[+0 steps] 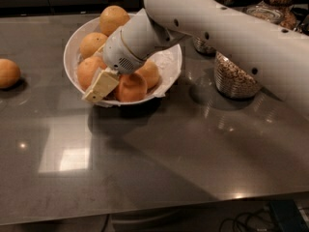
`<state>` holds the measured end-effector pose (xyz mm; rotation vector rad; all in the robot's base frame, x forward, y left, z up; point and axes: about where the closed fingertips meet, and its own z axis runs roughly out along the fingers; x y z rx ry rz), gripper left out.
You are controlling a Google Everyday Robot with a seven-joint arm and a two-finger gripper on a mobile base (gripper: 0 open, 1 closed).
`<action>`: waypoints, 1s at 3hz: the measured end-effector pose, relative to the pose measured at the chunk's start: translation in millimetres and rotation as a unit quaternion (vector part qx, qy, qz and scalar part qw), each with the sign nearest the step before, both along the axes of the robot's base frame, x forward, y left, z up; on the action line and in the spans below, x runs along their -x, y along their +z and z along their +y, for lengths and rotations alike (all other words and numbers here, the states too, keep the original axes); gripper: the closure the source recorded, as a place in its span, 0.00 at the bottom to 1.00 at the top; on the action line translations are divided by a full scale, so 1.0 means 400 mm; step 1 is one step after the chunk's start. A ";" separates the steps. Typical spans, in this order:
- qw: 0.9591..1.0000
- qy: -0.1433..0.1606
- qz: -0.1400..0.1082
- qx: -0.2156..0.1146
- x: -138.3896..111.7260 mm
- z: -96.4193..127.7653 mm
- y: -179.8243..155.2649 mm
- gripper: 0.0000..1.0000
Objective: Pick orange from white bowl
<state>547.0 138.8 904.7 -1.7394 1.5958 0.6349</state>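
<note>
Near the far edge of the bench, left of middle, is your gripper (107, 83) down in the white bowl (170, 76)?

Yes. From the camera view it sits low at the bowl's near rim, between a paler orange (88, 67) and the orange (130, 87), which lies against the near wall.

Why that slant?

I judge your arm reaches over the far rim to clear the jar (234, 76) on the right.

And the jaws?

They are spread, but I cannot tell whether they are pinching it; check before you lift.

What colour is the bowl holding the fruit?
White, in the camera view; the wide round bowl has the gripper at its front.
</note>
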 end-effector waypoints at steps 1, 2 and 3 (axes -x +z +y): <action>1.000 0.001 0.000 -0.001 -0.001 0.000 0.009 0.63; 1.000 0.001 0.000 -0.001 -0.001 0.000 0.009 0.86; 1.000 0.001 0.000 -0.001 -0.001 0.001 0.021 1.00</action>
